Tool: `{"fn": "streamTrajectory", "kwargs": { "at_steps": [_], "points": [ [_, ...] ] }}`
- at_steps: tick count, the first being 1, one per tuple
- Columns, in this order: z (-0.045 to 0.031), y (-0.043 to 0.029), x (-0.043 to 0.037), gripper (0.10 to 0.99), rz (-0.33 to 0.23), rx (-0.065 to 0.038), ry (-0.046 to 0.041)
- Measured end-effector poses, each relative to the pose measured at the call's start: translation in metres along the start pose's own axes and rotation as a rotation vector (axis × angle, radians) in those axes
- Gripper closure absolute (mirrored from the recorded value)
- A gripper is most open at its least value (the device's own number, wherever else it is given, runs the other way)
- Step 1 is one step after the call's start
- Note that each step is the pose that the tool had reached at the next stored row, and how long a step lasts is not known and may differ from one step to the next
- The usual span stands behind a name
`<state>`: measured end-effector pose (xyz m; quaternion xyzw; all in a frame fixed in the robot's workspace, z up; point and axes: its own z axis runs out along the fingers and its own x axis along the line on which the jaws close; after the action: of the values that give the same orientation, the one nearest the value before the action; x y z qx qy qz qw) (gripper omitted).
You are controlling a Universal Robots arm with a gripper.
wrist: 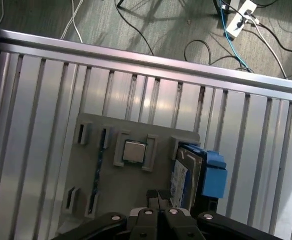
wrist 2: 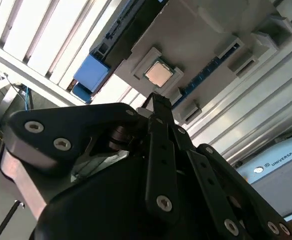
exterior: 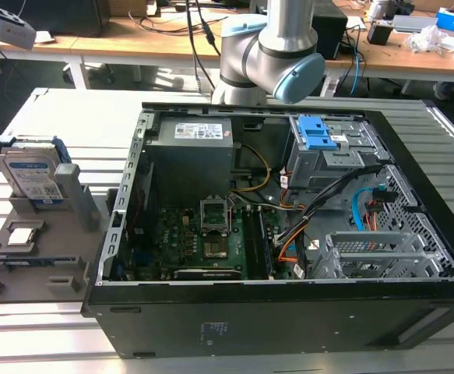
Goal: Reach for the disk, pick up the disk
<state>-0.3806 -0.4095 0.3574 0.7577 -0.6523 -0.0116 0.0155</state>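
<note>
First wrist view: my gripper (wrist: 158, 196), clenched on nothing, hangs over the grey tray (wrist: 85, 170); the disk (wrist: 187, 175) stands on edge just beside its tips.

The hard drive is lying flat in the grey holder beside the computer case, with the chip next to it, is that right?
Not quite. The hard drive is not lying flat: the exterior view shows it standing on edge in the grey holder. The rest holds: the holder sits beside the computer case, with the chip next to the drive.
</note>
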Motion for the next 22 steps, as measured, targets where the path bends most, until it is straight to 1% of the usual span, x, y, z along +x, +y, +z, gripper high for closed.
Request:
{"fn": "streamTrajectory", "kwargs": {
  "at_steps": [3, 4, 6, 8, 15, 16, 17, 22],
  "points": [
    [0.0001, 0.0, 0.0, 0.988, 0.085, 0.0, -0.0033],
    [0.0002, 0.0, 0.0, 0.988, 0.107, 0.0, -0.0041],
    [0.0002, 0.0, 0.0, 0.988, 0.134, 0.0, -0.0051],
    [0.0002, 0.0, 0.0, 0.988, 0.184, -0.001, -0.0068],
    [0.0002, 0.0, 0.0, 0.984, 0.191, -0.001, -0.007],
    [0.0002, 0.0, 0.0, 0.957, 0.191, -0.001, -0.0071],
    [0.0002, 0.0, 0.0, 0.957, 0.191, -0.001, -0.0071],
    [0.0002, 0.0, 0.0, 0.659, 0.191, -0.001, -0.0071]
  ]
}}
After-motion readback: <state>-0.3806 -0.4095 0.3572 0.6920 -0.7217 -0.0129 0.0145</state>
